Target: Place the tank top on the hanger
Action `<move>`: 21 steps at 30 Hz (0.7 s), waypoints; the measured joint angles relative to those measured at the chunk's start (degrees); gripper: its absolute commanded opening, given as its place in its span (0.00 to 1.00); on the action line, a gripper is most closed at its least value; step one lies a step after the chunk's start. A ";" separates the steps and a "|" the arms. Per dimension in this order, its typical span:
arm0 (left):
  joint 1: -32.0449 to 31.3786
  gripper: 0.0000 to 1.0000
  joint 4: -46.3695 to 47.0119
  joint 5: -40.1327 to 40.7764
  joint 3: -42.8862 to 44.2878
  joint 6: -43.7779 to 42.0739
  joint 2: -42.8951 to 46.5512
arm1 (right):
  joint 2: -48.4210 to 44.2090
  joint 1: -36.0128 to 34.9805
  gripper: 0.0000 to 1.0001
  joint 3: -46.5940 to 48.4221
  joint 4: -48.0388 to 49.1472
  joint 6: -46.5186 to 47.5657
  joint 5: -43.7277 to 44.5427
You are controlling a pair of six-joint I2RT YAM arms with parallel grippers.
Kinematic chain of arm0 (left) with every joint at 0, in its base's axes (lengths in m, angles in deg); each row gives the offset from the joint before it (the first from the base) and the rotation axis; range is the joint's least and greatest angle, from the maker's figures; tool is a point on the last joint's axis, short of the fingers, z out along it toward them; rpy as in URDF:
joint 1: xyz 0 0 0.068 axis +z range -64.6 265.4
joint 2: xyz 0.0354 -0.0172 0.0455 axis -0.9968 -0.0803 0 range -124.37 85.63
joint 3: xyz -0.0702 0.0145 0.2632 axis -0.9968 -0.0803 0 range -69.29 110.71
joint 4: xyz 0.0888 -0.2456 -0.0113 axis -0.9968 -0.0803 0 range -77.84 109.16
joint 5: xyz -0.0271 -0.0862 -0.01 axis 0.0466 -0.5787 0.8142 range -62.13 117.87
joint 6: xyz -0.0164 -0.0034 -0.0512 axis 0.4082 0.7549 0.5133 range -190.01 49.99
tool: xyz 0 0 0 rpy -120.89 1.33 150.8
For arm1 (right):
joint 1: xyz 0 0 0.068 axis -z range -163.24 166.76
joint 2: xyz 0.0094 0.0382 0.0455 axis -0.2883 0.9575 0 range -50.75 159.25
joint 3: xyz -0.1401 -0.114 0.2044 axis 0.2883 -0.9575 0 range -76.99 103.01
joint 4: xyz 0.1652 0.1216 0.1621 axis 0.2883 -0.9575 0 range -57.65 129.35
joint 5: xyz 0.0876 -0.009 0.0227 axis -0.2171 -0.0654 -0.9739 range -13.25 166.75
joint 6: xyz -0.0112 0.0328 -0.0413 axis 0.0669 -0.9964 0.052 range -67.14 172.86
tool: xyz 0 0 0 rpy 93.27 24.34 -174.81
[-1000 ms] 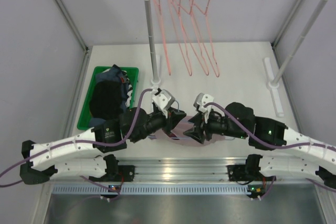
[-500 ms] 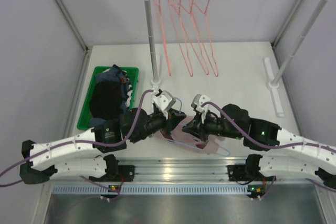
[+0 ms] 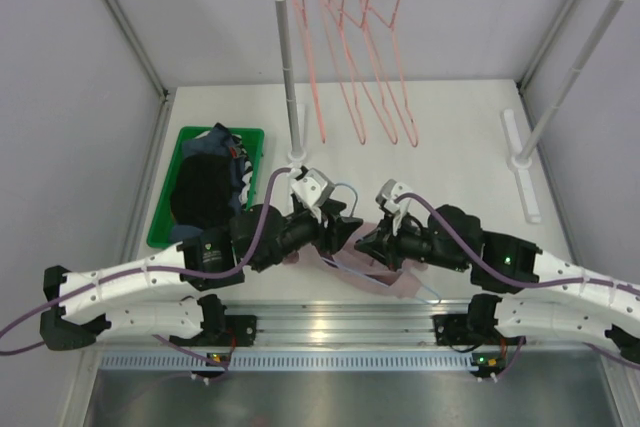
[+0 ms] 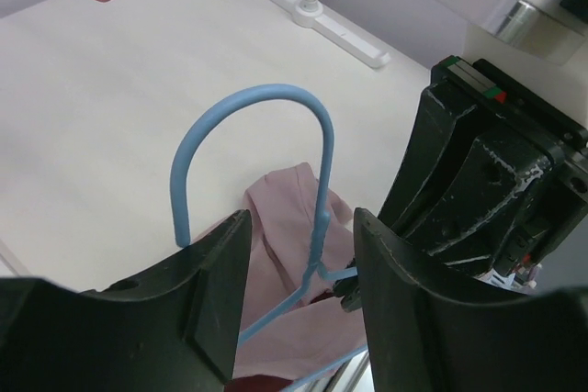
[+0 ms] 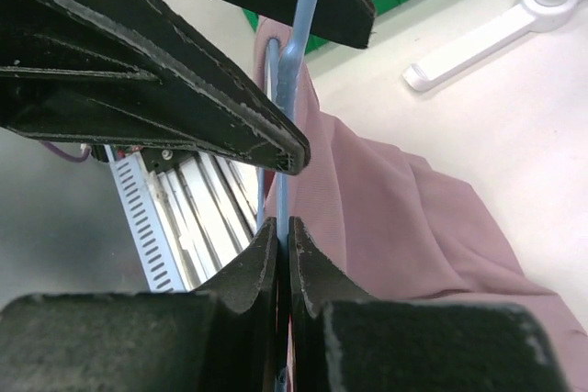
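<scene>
Judging from how things lie, the job is partway done: the tank top [image 4: 276, 227] hangs bunched just below the left claw [image 4: 299, 227], gathered around the lower wire of the hanger [image 4: 255, 90], but it is not spread out. Whether either strap sits over a hanger shoulder is hard to say, since the arms cover that part from above. The left claw stands with its jaws apart. The hanger's neck runs up between them untouched, and the hook arches beyond the fingertips. The right claw [image 5: 283, 225] is pinched tight on the blue wire, with pink fabric draped just to its right down onto the desk [image 3: 450, 137]. Still to do, most likely, is seating the straps and squaring the top on the frame.

Compared with a second ago, the hold has changed sides. The left claw, then clamped, has let go, and the right claw, then half open, has closed on the hanger. The garment also trails further toward the arm bases.
</scene>
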 measured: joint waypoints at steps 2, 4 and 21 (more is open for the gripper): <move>0.00 0.55 0.07 0.00 0.00 -0.02 0.02 | -0.79 0.00 0.00 0.00 -0.66 -0.24 0.98; 0.02 0.55 0.20 -0.26 0.00 -0.09 0.04 | -1.79 0.00 0.00 -0.02 -0.94 -0.52 1.84; 0.02 0.53 1.99 -2.45 0.02 -0.70 6.62 | -12.46 0.00 0.00 -1.16 -8.98 -6.27 14.01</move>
